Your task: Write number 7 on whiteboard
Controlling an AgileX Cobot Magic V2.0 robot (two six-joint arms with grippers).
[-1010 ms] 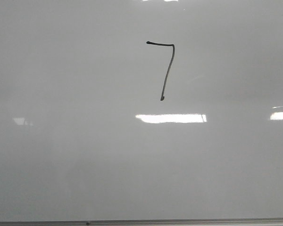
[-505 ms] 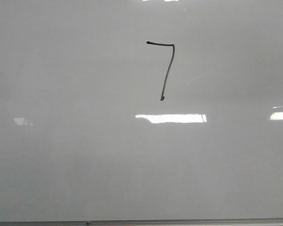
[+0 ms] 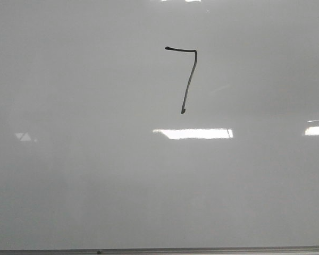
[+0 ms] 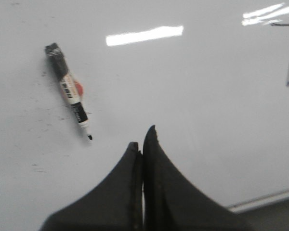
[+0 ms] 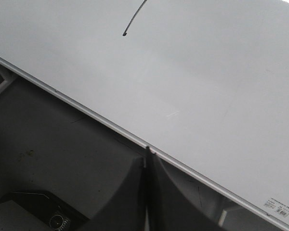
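One whiteboard (image 3: 95, 175), serving as the surface. One number 7 (image 3: 187, 79) drawn in black, upper middle of board in the front view. One marker (image 4: 69, 90) lying uncapped on the board, apart from left tool (image 4: 142, 144). Left tool clenched, empty. Right tool (image 5: 146, 156) clenched, empty, over the board's edge strip (image 5: 86, 113).

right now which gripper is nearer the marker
Left. The left gripper is shut and empty close beside the marker on the whiteboard; the right gripper hangs past the board's edge, marker unseen.
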